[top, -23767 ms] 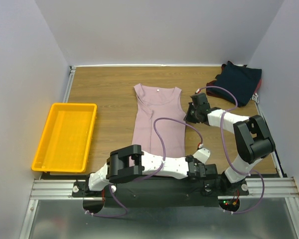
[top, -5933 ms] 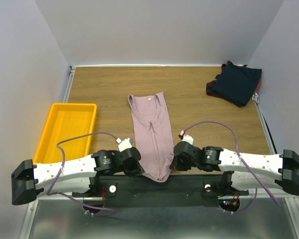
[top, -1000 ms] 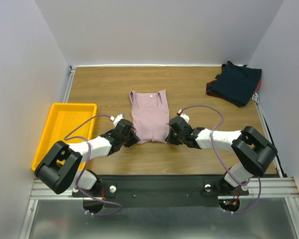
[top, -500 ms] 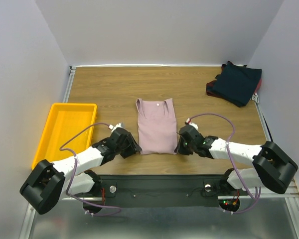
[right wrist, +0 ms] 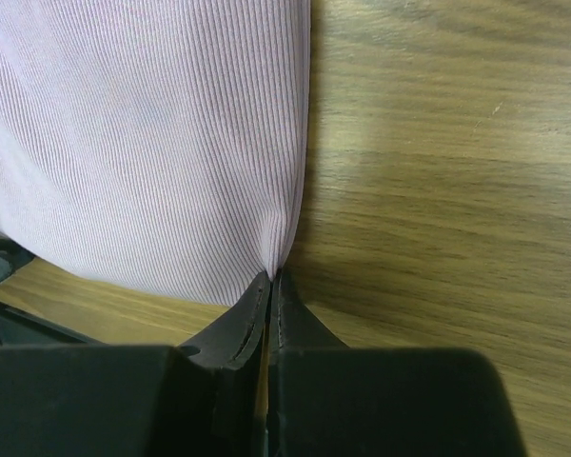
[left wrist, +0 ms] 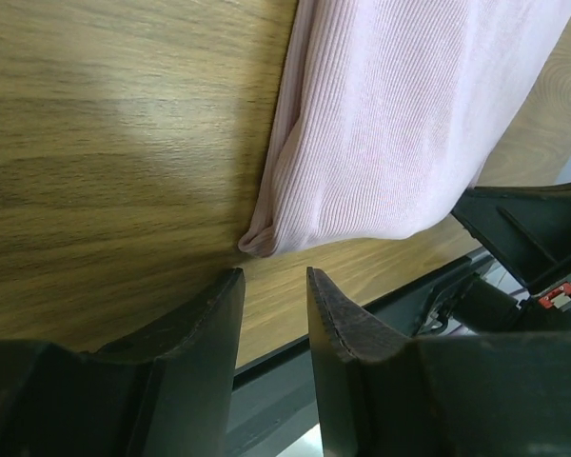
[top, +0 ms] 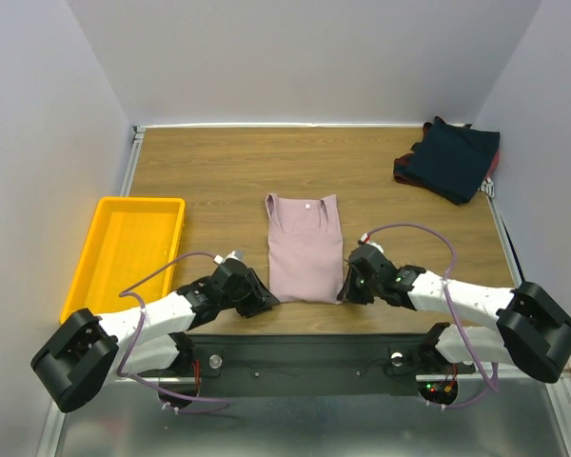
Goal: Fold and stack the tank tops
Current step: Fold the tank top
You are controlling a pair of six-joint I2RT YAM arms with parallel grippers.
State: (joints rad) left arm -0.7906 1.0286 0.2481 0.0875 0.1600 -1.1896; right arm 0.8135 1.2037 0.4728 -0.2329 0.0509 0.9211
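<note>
The pink tank top is lying folded in the middle of the table, its long axis running near to far. The right gripper is pinching its near right corner. The left gripper is standing parted just before the near left corner, holding nothing.

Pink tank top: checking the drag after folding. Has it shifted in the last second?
Yes. The pink tank top slid nearer and rightward, away from the yellow tray.
</note>
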